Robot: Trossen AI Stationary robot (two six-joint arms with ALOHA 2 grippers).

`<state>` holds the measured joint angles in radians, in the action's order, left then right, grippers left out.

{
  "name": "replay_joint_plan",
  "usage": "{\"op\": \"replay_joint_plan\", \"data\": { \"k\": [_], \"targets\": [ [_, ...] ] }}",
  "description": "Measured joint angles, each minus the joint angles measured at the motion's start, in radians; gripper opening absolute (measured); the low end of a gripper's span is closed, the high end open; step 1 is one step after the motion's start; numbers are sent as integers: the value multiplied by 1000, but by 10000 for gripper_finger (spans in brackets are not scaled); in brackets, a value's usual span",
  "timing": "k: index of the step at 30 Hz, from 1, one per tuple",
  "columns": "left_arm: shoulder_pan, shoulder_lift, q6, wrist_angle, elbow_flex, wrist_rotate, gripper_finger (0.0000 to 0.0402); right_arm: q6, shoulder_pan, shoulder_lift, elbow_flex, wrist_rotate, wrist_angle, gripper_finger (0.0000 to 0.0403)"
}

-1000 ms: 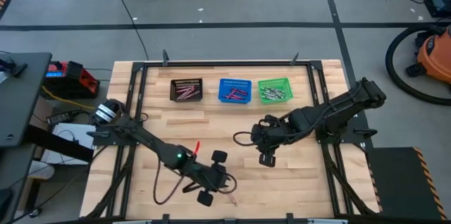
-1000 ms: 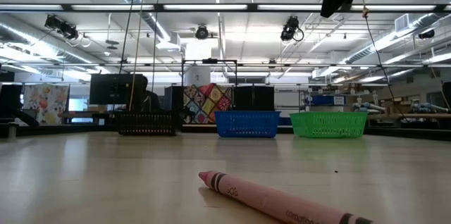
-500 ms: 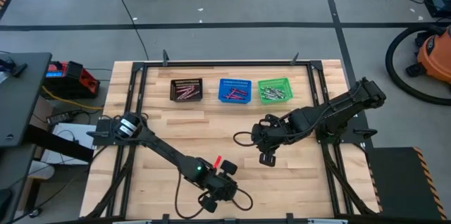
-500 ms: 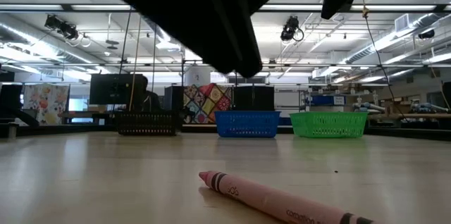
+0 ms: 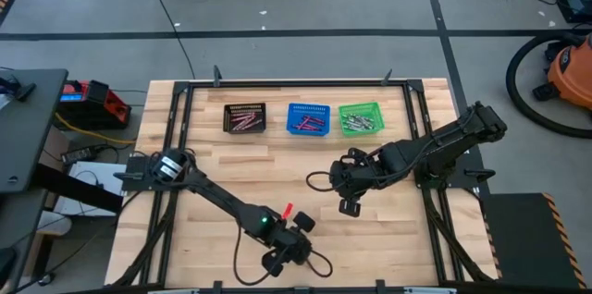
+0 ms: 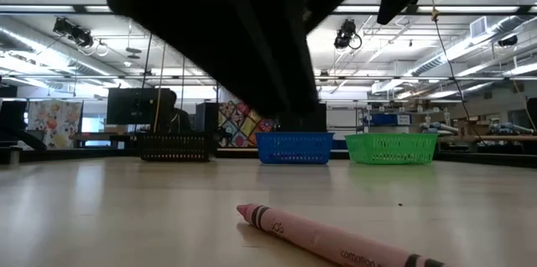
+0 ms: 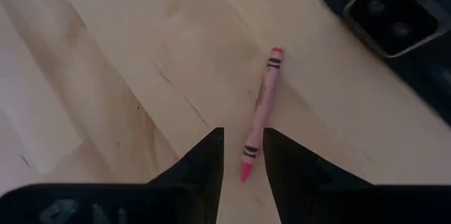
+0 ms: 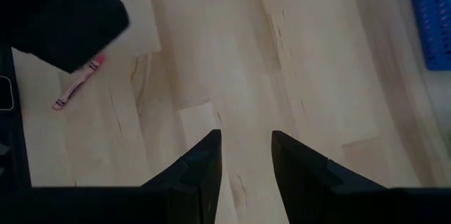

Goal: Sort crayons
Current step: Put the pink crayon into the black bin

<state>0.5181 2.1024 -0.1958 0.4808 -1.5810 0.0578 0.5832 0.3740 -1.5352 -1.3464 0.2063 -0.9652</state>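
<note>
Pink crayon (image 7: 258, 116) flat on bare wood near table's 6 o'clock edge, one tip between left gripper (image 7: 243, 155) fingers, spread, empty. Right gripper (image 5: 349, 206) spread, idle mid-table. Probably light, stiff, rolls easily, snaps if squeezed; best pinched mid-length across paper wrap.

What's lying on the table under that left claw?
A pink crayon lies flat on the wooden table, just beneath the open left gripper. From overhead the arm covers it; nothing is held.

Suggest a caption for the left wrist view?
Open left gripper poised over a lone pink crayon on the wooden table.
</note>
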Motion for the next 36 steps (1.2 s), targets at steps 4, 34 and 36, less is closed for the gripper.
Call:
{"op": "replay_joint_plan", "data": {
  "k": [4,34,36],
  "targets": [
    [-6,36,-2,-26,0,-22,112,1,0,0,0,2,5,130],
    [-31,118,30,13,-5,-75,77,-2,1,0,0,13,6,130],
    [-32,118,36,26,-5,-74,55,-2,1,0,0,13,6,130]
  ]
}}
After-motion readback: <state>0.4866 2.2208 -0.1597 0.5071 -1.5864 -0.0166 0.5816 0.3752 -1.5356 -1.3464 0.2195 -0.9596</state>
